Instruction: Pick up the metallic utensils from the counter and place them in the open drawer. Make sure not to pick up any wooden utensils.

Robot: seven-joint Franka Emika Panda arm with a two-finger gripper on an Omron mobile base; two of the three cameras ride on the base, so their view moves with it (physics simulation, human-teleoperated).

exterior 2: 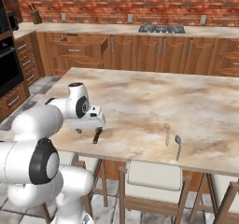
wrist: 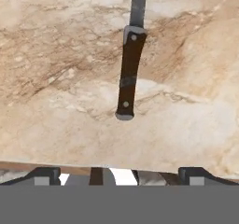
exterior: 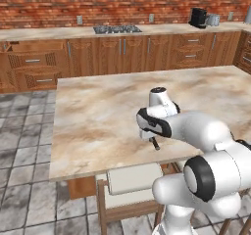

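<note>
a simulated kitchen seen from behind a white robot arm, with a large marbled island counter (exterior 2: 140, 101) in the middle of the room. going left to right in the right base view: far left, on the back cabinet row, the open drawer (exterior 2: 77, 45) stands pulled out, well apart from the island. next, the arm bends low over the near left part of the counter, and its gripper (exterior 2: 88, 130) hovers just above a knife (exterior 2: 97, 135) with a black handle. the jaws are released, spread wide, and hold nothing; in the hand view both dark fingertips (wrist: 44, 175) sit apart at the bottom, with the knife handle (wrist: 129, 76) lying between and ahead of them, blade pointing away. further right, near the front edge, lie a tan wooden utensil (exterior 2: 167, 134) and just beside it a silver spoon (exterior 2: 178, 146), apart from each other.

the step in hand looks like the approach to the first metallic piece, the knife; nothing seems to be in the drawer yet, though its inside is hard to see. the next move calls for lowering so the fingers straddle the handle, then closing on it, while leaving the wooden piece alone.

count: one knife, one spoon, one wooden utensil, one open drawer. any further thin metal piece cannot be made out.
</note>
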